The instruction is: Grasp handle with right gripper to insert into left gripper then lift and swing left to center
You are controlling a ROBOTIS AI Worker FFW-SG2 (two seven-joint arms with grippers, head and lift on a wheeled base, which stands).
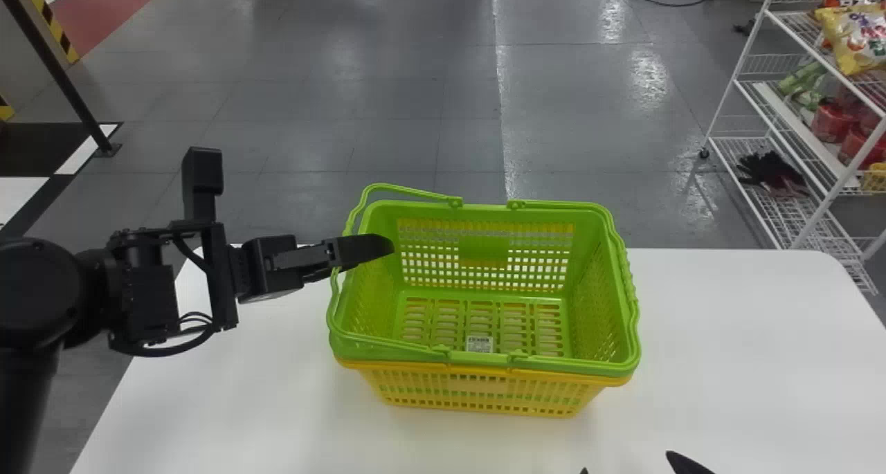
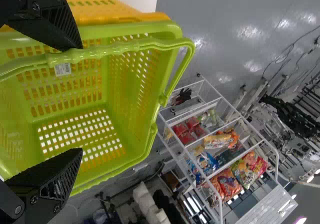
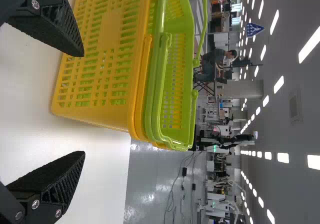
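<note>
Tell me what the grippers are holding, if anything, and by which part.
Nothing is held: the left gripper and the right gripper both stand open.

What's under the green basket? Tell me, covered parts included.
A yellow shopping basket, with the green shopping basket nested in it, standing on a white table. The green one hides most of the yellow one's interior, so anything between their floors can't be made out.

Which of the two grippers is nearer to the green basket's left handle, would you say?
Left. The left gripper reaches in from the left, at the left handle; the right gripper is farther off, at the bottom edge, right of center.
</note>
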